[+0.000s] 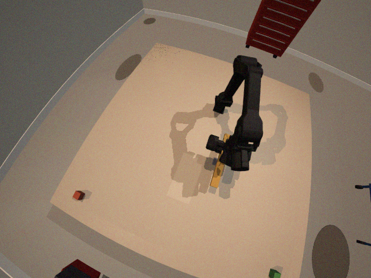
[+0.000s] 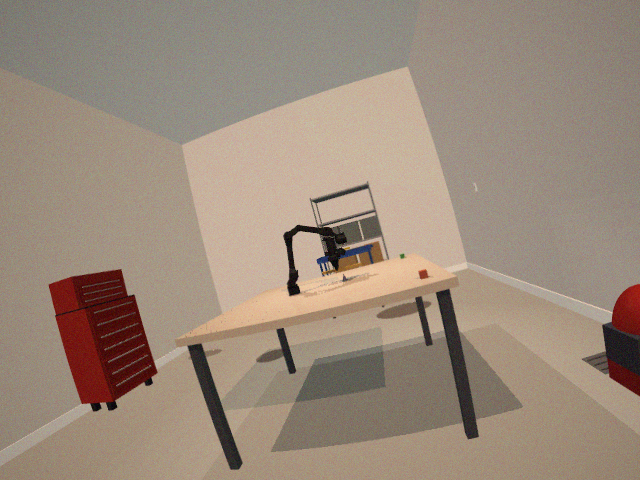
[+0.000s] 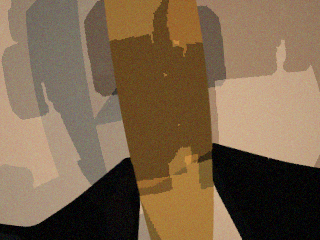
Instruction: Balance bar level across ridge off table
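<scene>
While 2 cubes [image 1: 78, 195] [image 2: 423, 274] sit apart, 1 bar [image 1: 214, 180] [image 3: 165, 100] between the jaws.
</scene>
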Controlling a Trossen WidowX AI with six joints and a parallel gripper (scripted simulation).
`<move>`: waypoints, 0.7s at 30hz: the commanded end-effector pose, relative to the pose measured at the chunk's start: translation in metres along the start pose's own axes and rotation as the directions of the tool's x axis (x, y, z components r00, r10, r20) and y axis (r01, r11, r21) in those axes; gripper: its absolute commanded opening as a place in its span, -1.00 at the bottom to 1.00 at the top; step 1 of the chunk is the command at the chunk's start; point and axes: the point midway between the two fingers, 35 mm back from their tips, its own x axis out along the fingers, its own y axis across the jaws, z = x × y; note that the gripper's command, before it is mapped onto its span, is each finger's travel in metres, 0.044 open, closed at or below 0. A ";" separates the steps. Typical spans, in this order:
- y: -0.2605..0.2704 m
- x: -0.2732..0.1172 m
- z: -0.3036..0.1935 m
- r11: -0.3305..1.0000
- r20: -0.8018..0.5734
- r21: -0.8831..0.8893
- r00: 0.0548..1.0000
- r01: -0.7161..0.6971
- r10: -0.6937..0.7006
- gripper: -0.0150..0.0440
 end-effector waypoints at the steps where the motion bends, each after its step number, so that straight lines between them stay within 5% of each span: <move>1: 0.000 0.005 0.000 1.000 0.002 -0.012 1.000 -0.002 0.002 -0.49; 21: -0.003 0.020 -0.001 1.000 0.002 -0.028 1.000 -0.002 0.002 -0.49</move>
